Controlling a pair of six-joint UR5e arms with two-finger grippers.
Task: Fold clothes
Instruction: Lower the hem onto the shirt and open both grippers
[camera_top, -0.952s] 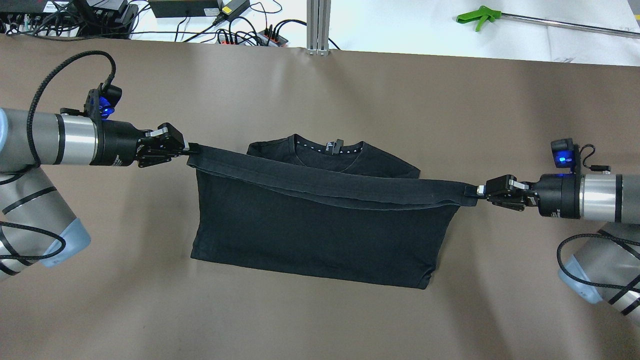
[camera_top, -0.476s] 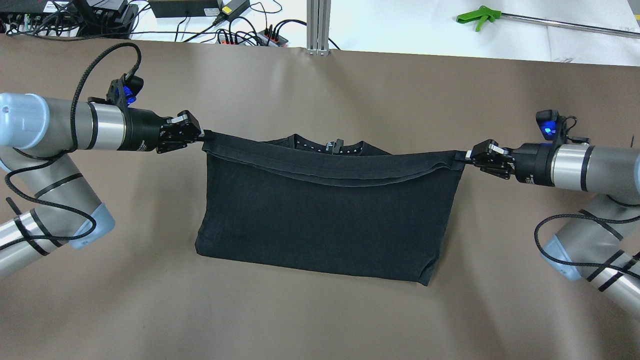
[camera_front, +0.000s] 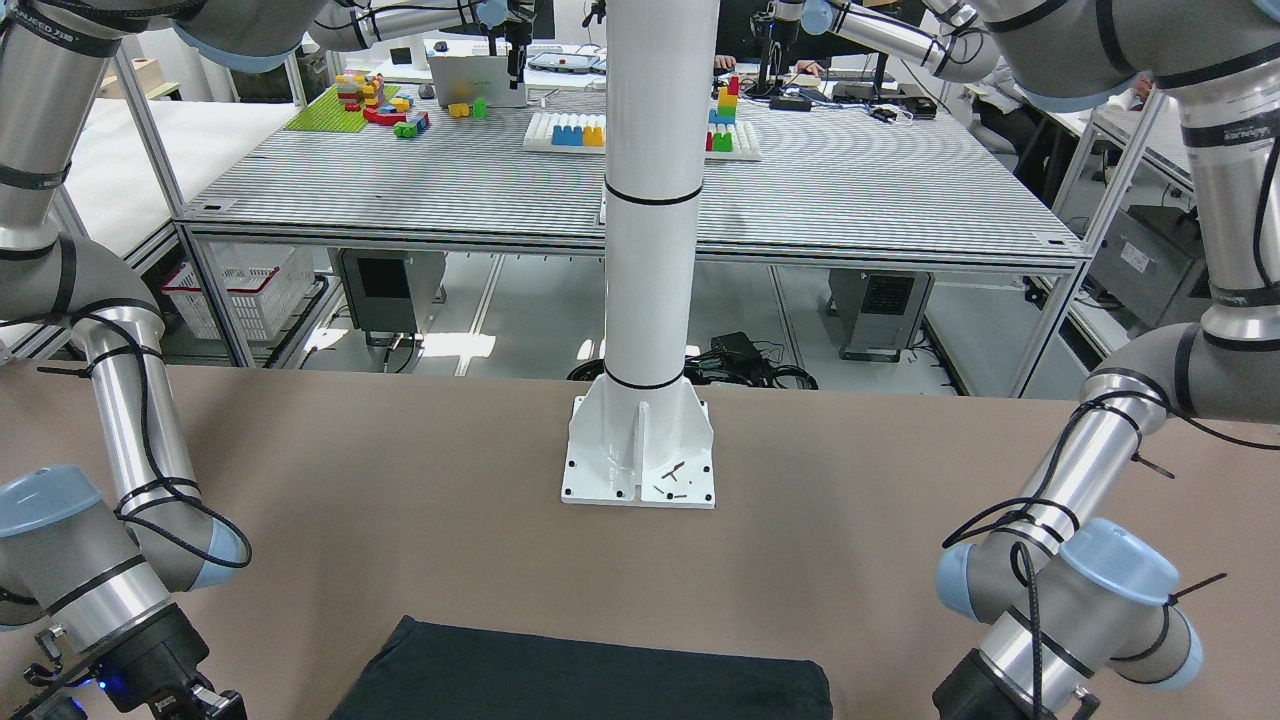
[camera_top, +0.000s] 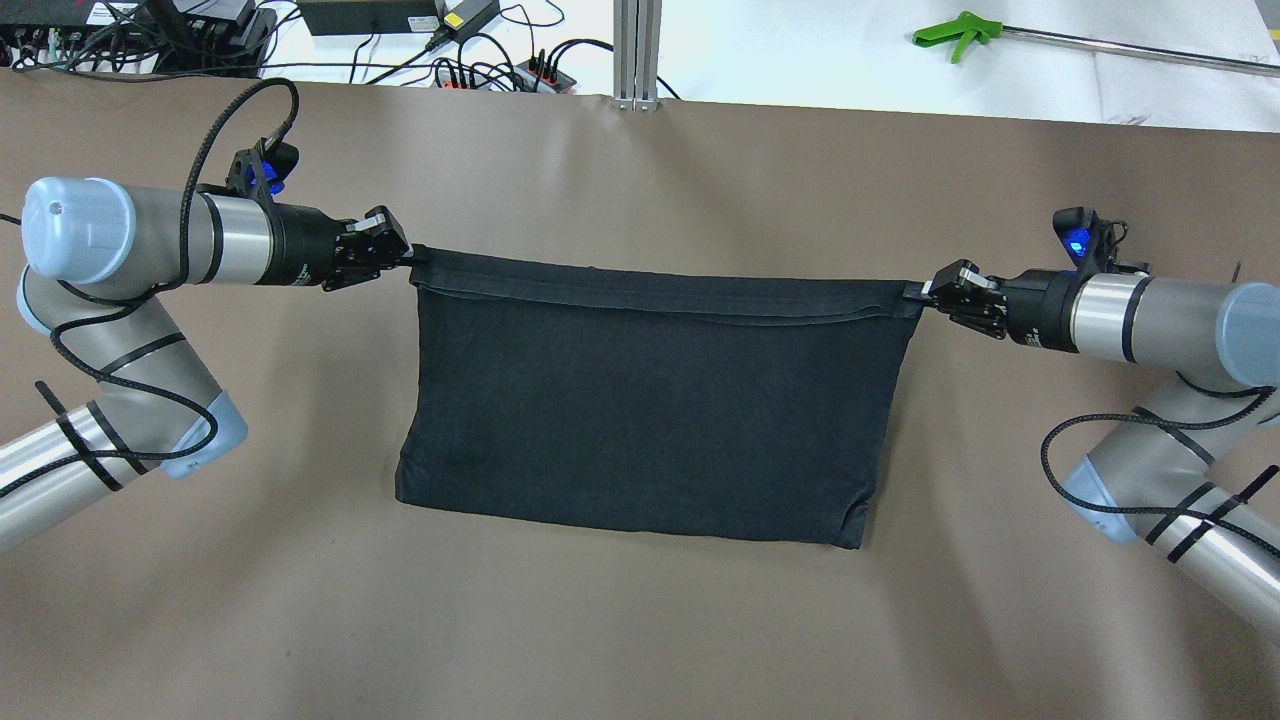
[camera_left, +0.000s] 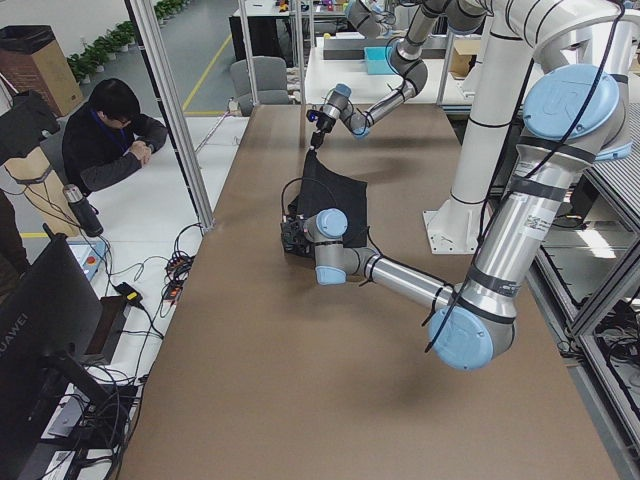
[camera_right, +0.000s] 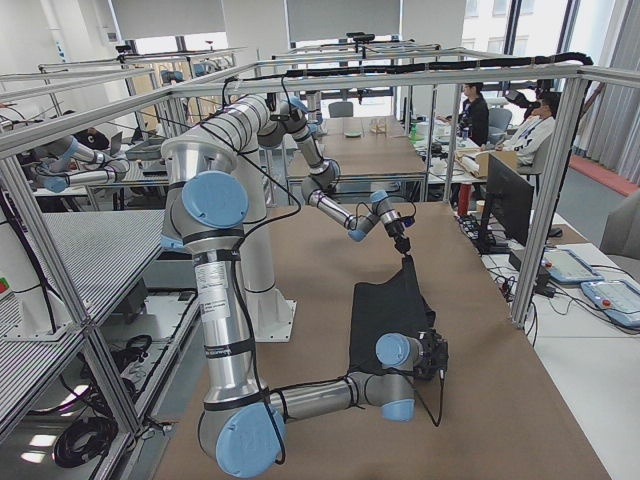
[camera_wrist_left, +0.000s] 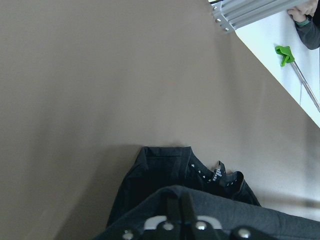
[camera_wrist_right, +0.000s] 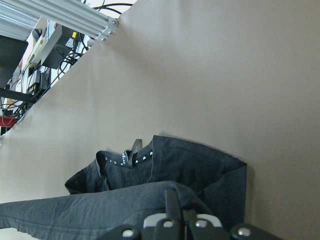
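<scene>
You are holding the clothes (camera_top: 650, 400) at frame centre on the bench (camera_top: 640, 620), left fingers (camera_top: 408, 256) and right fingers (camera_top: 918, 291) clamped on the upper corners. Move both level, edge taut, lowering evenly.

shirt (camera_top: 650, 400): soft matt black cloth. desk (camera_top: 640, 620): smooth matt brown sheet. arms (camera_top: 1110, 312): brushed metal tubes, pale blue plastic caps. pillar (camera_front: 650, 250): glossy white paint.

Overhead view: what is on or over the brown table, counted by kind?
Black shirt: 1
Grippers: 2, the left gripper and the right gripper, each pinching a top corner of the shirt
Total: 3
</scene>
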